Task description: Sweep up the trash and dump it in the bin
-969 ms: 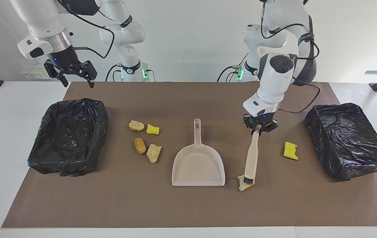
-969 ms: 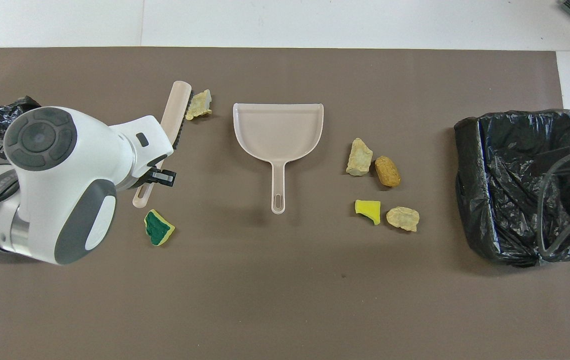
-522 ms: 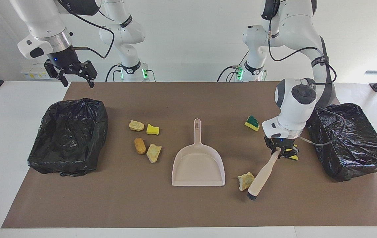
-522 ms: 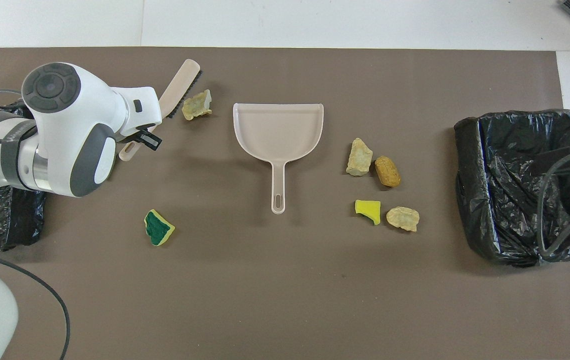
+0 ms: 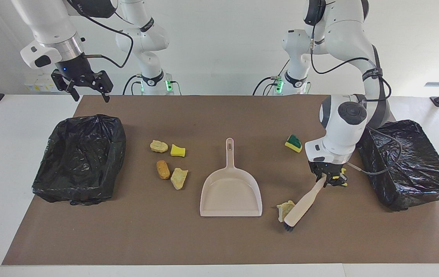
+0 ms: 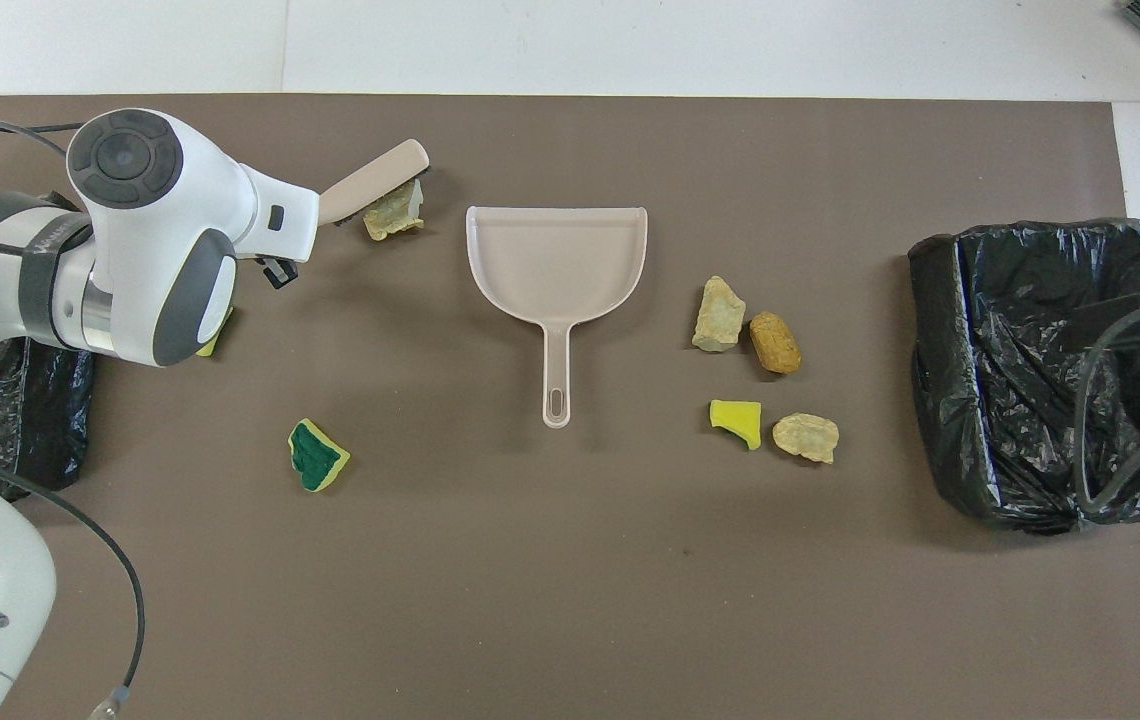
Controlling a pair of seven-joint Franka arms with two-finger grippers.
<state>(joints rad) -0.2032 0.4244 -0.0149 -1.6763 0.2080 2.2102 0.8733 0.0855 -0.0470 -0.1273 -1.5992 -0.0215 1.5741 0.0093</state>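
The left tool (image 5: 326,179) clamps the smooth beige brush (image 5: 304,204) by its handle, black bristles against a crumbly pale chunk (image 5: 285,209) beside the dustpan (image 5: 231,194). The right tool (image 5: 87,89) waits over the bench, fingers spread, empty.

Facing view high across table (image 5: 219,250), overhead steeply down, both sharing mat.

The dustpan (image 5: 231,192) and the brush (image 5: 303,204) handle look like smooth beige plastic with a soft sheen, the brush tipped with dark bristles. Both bins (image 5: 81,157) are lined with crinkled, glossy black plastic film. The mat (image 5: 219,242) is matt brown, paper-like; the trash (image 6: 318,455) looks porous and spongy, the pale chunks (image 6: 718,315) rough and crumbly.
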